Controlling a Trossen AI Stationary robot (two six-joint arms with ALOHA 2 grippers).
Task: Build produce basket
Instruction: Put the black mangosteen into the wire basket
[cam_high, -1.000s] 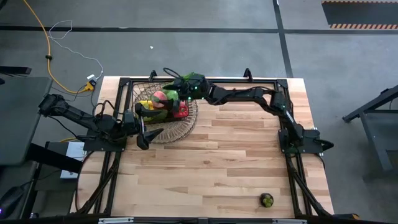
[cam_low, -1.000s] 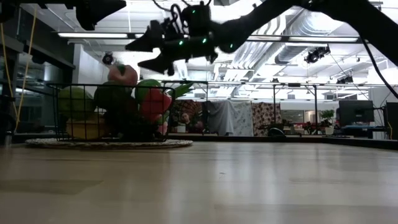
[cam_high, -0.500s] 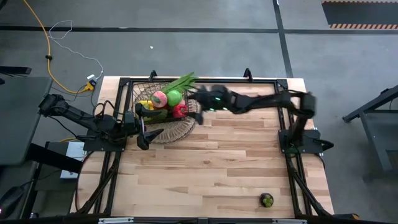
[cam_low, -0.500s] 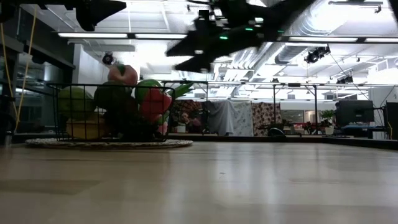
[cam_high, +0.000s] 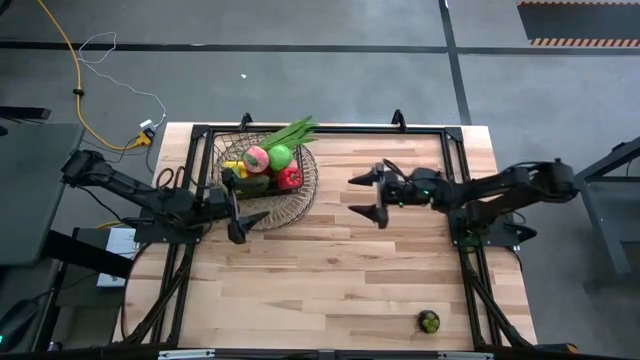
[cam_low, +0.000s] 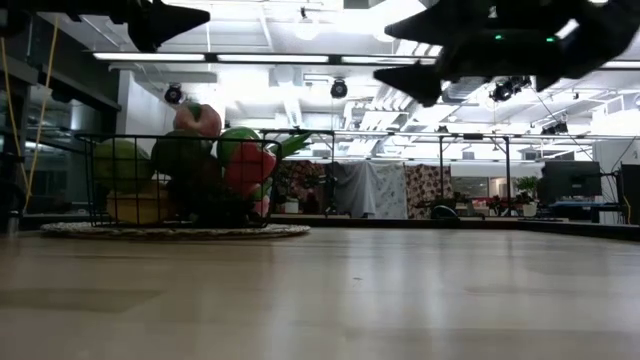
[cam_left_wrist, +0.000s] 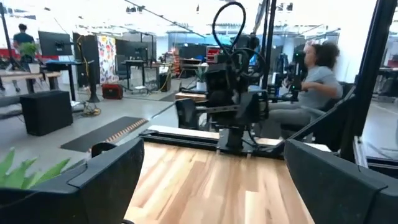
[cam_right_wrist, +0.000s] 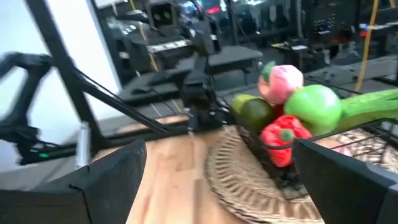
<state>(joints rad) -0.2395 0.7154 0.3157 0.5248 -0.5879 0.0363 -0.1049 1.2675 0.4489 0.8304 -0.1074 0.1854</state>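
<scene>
Sitting at the far left of the desk (cam_high: 350, 260), the basket (cam_high: 300, 200) holds the produce (cam_high: 268, 165) piled high: a pink piece on top, a round green one beside it, a red piece at the right edge, yellow and dark green pieces lower down, and leafy stalks (cam_high: 292, 131) sticking out over the far rim. A round woven mat (cam_low: 175, 230) lies under the basket. One small green piece (cam_high: 428, 321) lies alone at the near right of the desk, well apart from the rest.

The right tool (cam_high: 366, 196) hangs above the middle of the desk, to the right of the basket and clear of it, fingers spread wide and holding nothing. Its wrist view looks back at the pile from the side.

The left tool (cam_high: 243, 211) waits at the near left edge of the basket, fingers also spread and empty.

A seated person (cam_left_wrist: 308, 87) shows in the room beyond the desk.
</scene>
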